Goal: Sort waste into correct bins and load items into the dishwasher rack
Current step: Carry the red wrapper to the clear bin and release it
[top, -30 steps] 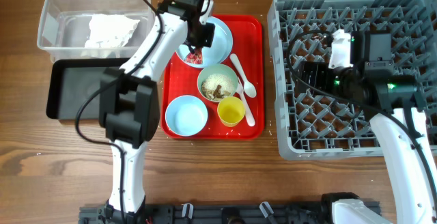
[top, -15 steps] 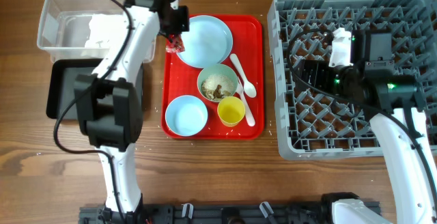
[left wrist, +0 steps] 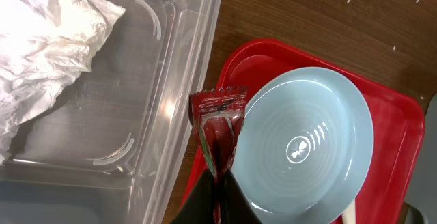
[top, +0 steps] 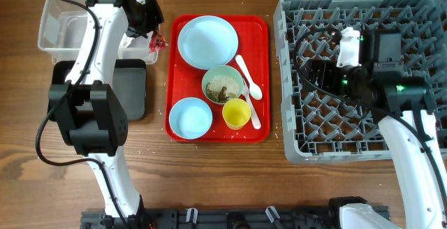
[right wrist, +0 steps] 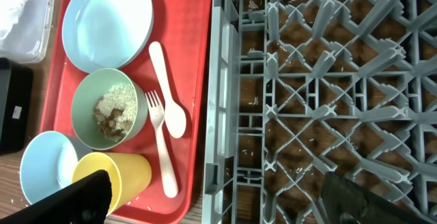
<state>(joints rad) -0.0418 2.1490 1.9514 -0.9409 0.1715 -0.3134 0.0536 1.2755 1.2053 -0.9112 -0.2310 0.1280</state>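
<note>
My left gripper (top: pixel 151 39) is shut on the red snack wrapper (top: pixel 158 43) and holds it above the right rim of the clear tub (top: pixel 52 21); the wrapper (left wrist: pixel 218 125) hangs from the closed fingers (left wrist: pixel 217 195). The white napkin (left wrist: pixel 41 39) lies in the tub. The black tray (top: pixel 129 89) is beside the tub. On the red serving tray (top: pixel 260 26) are the blue plate (top: pixel 207 42), the green bowl with food scraps (top: pixel 223 85), the blue bowl (top: pixel 190 117), the yellow cup (top: pixel 237 113), the spoon (top: pixel 248 75) and the fork (top: pixel 250 109). My right gripper (right wrist: pixel 218 200) is open over the grey rack's (top: pixel 412 19) left edge.
Rice grains are scattered on the wooden table (top: pixel 230 180) and in the rack. The rack (right wrist: pixel 328 80) stands just right of the red tray (right wrist: pixel 198 46).
My left gripper has carried the red wrapper from the blue plate leftward to the clear tub's right rim. The right arm has not moved.
</note>
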